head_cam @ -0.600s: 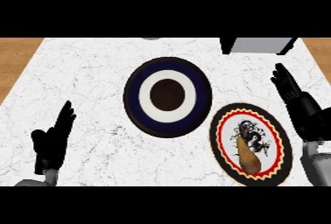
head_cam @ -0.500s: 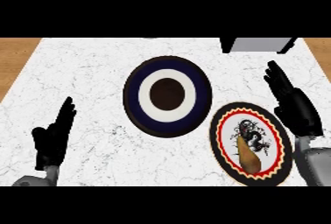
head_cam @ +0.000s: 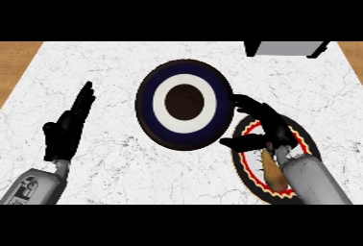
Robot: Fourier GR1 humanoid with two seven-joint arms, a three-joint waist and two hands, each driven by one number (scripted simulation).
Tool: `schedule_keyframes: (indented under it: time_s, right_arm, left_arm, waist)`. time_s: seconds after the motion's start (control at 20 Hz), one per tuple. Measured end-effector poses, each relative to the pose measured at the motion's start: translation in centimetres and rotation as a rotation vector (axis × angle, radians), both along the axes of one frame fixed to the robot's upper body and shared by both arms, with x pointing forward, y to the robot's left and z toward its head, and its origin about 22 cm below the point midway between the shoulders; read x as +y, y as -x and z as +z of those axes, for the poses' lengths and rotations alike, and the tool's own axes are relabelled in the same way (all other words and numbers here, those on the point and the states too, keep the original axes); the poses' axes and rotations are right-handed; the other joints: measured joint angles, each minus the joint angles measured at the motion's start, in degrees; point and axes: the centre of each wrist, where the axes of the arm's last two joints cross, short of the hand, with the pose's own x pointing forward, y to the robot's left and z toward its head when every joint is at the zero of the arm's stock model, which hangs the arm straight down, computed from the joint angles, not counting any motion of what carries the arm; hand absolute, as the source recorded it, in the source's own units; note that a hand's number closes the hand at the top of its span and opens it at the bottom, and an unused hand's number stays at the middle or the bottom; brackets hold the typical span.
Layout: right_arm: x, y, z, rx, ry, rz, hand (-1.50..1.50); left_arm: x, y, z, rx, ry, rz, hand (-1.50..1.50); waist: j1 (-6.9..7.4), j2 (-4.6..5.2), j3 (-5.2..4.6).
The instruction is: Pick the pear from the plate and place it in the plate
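My right hand is open. Its fingers are spread and a little bent, the thumb points away to the left, and it holds nothing. It hangs over the far part of the patterned plate, which has a black rim with a red and white border. The pear lies on this plate, just behind my right palm and close against the left side of my right forearm. It is a long brown shape and my fingers do not close round it. I cannot tell whether the palm touches it.

Just to the left of my right fingertips is the rim of the second plate, with dark blue, white and brown rings. It lies between my two hands, nearer to the right one.

My left hand is also open, with straight fingers pointing away from me. It rests well to the left of the ringed plate.

Both plates lie on a white marble counter with thin grey veins. Beyond my right hand, at the counter's far edge, is a grey box. Past the counter's left and right edges there is a brown wood surface.
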Motion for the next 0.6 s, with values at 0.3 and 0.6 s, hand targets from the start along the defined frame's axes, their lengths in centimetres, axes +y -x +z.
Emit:
schedule_keyframes:
  time_s: [0.3,0.6]
  right_arm:
    - [1.9,3.4,-2.6,0.077,0.022,0.002,-1.50]
    - [-1.1,3.8,0.9,-0.038,0.175,0.001,-1.50]
  left_arm:
    - [-0.1,-1.3,0.7,0.003,-0.006,-0.008,0.00]
    - [-0.5,-1.7,1.7,0.003,-0.003,-0.011,0.00]
  waist:
    - [-1.30,-0.09,0.29]
    - [-1.59,-0.20,0.34]
